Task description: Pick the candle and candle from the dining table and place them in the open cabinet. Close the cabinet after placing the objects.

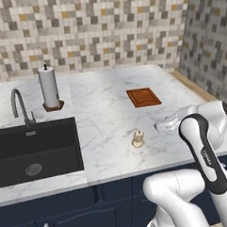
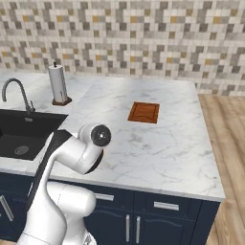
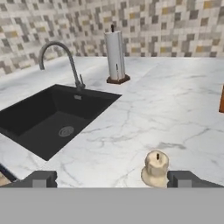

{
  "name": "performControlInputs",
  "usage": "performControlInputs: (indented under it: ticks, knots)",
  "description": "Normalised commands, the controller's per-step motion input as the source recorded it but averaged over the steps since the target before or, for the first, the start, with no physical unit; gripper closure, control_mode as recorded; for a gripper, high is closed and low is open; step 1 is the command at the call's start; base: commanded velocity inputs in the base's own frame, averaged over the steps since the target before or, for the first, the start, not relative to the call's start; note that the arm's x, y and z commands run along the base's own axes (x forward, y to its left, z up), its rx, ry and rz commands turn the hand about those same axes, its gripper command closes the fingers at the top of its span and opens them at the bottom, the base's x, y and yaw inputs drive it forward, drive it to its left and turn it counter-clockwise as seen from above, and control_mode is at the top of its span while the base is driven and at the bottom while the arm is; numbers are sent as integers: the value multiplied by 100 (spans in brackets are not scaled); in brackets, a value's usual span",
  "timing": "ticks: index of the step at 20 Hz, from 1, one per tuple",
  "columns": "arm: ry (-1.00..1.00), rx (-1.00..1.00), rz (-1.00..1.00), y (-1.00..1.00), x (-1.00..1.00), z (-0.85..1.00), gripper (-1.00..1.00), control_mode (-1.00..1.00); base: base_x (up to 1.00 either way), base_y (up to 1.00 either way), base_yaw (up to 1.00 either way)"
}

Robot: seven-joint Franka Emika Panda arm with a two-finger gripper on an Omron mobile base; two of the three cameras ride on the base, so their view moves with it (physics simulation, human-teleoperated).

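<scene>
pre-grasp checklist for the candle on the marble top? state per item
1. Gripper open: ok, the finger tips stand wide apart in the hand view.
2. Nothing held: ok, the gap between the tips is bare.
3. Candle upright on the dining table: ok, the pale cream one stands free on the marble.
4. Candle centred between the tips: not ok, it sits close to the right-hand tip in the hand view.
5. Space around it: ok, paper towel roll, sink and brown board all stand well apart.
6. Second candle and cabinet located: cannot tell.
</scene>
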Motion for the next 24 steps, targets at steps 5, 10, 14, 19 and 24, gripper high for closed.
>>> performControlInputs:
  ticks: [5, 10, 14, 19, 24]
  knots:
    - [-2, 0, 13, -31, 14, -41, -100, -100, 0, 0, 0]
    - [-9, 0, 10, -29, 16, -39, -100, -100, 0, 0, 0]
    - [-11, 0, 6, -14, 24, -26, -100, -100, 0, 0, 0]
    - [-10, -3, 7, -4, 31, -30, -100, -100, 0, 0, 0]
    - [-2, -8, 9, -5, 23, -13, -100, -100, 0, 0, 0]
